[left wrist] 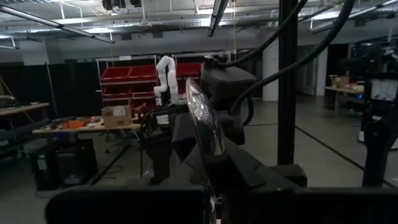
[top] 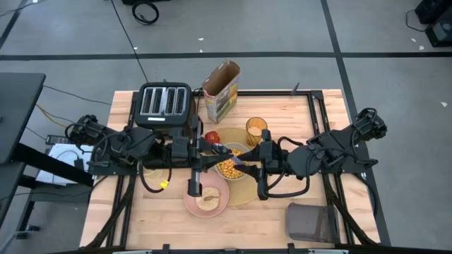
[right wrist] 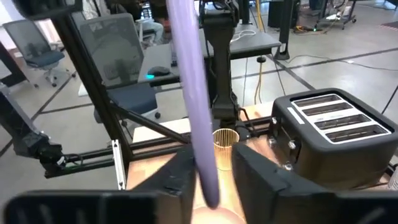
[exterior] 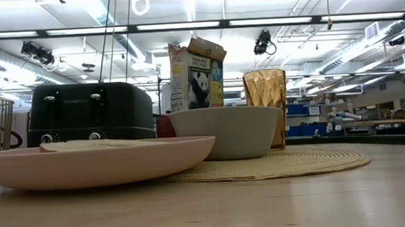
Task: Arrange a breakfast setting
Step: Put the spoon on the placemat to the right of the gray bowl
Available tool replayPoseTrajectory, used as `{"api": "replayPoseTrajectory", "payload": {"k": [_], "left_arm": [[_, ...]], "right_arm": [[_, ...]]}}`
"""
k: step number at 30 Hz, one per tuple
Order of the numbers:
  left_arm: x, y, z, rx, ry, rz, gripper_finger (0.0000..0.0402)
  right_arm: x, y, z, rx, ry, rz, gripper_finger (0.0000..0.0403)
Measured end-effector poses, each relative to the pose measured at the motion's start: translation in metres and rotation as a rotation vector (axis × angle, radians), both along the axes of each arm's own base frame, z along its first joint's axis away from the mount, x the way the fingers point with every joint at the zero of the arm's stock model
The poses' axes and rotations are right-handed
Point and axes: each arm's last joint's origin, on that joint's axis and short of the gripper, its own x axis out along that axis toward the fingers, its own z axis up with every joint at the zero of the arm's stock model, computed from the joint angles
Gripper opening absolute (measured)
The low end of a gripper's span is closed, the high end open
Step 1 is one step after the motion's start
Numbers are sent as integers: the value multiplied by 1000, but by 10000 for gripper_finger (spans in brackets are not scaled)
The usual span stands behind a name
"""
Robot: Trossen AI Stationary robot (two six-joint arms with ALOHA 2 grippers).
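The small spoon [top: 229, 154] hangs in the air over the pale grey bowl [top: 229, 169], which holds cereal and stands on the tan placemat [top: 244, 194]. My left gripper [top: 214, 148] is shut on the spoon. My right gripper [top: 245, 161] faces it, open, one finger on either side of the spoon's bluish handle [right wrist: 198, 112]. A gap shows beside one finger. The pink plate [top: 206, 196] carries a slice of toast. The amber tumbler [top: 256, 130] and the red apple [top: 210, 136] stand on the mat's far part. My left gripper pinches the spoon between its two fingers [left wrist: 239, 171], just below the spoon's shiny bowl [left wrist: 202, 118]. The fingers come level from the table's left. The spoon is lifted clear above the grey bowl; its shiny bowl sticks out past the fingers.
The black toaster [top: 164, 104] and a cereal box [top: 222, 90] stand at the far edge. The dark mesh basket [top: 311, 221] is near the front right corner. A small yellow tag is on my left arm's cable. Bare wood lies at the front and the right.
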Motion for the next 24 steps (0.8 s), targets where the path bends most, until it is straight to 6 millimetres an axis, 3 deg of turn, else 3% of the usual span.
{"api": "replayPoseTrajectory", "payload": {"k": [5,8,13,19,24], "left_arm": [[0,0,-2,5,17,-5,21],[1,0,-4,12,43,-4,38],[-6,3,-11,8,152,38,107],[-48,15,-16,-41,374,76,203],[-92,33,-26,-79,579,148,240]], "right_arm": [[-1,3,0,-4,2,22,30],[-3,6,-3,0,19,21,31],[-11,10,-13,67,103,-35,31],[-35,22,-34,182,288,-113,31],[-49,32,-66,383,596,-218,31]]}}
